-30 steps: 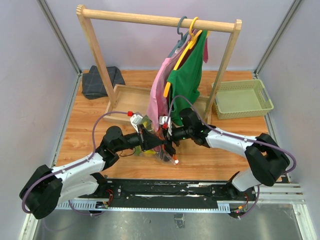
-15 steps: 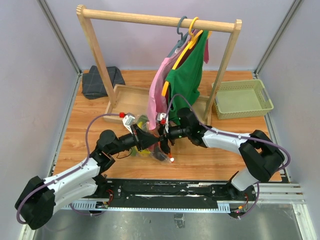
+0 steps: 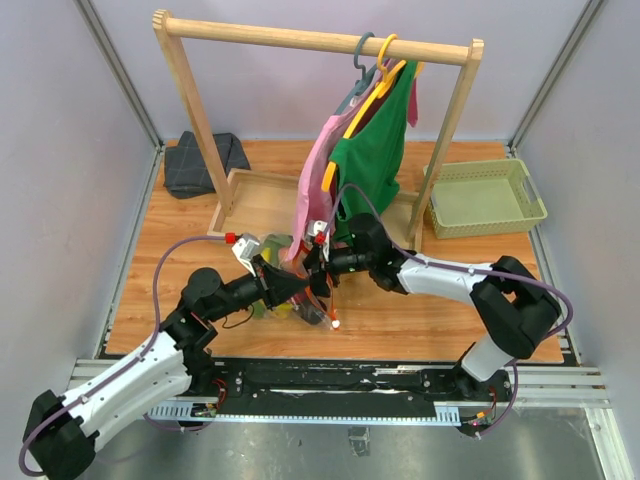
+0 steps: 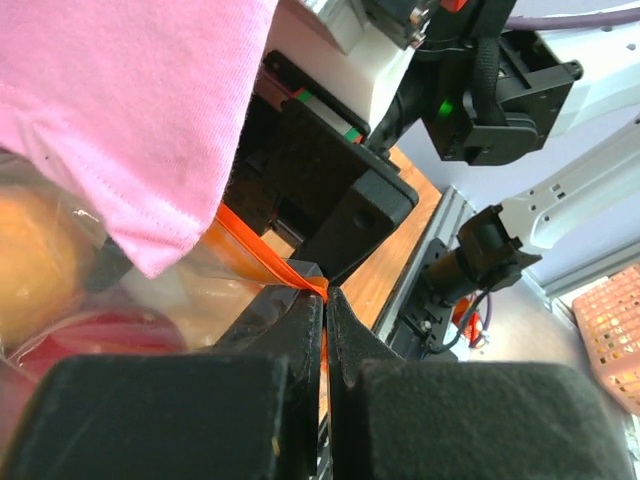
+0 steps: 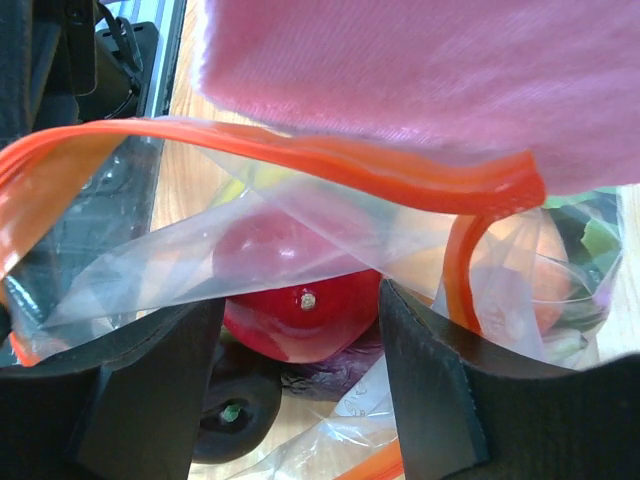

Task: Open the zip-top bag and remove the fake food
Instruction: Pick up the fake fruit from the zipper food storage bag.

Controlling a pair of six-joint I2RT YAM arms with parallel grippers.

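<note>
Two arms met mid-frame in the top view on the clear, crinkly plastic zip-top bag (image 5: pixel 140 285), just under the soft pink fabric garment (image 5: pixel 400 70). We saw the left gripper (image 4: pixel 325 298) pinched tight on the orange-red zip strip (image 5: pixel 330 160). The right gripper (image 5: pixel 300 335) stood wide around slick film and glossy, round red fake food (image 5: pixel 300 300). Our worry was thin film slipping free, or pink cloth caught in the next pinch.

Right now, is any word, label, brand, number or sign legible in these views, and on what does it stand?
None can be read.
The zip-top bag shows only its plain orange zip strip; the pink garment bears no print; the left arm and right arm show no legible marking.
</note>
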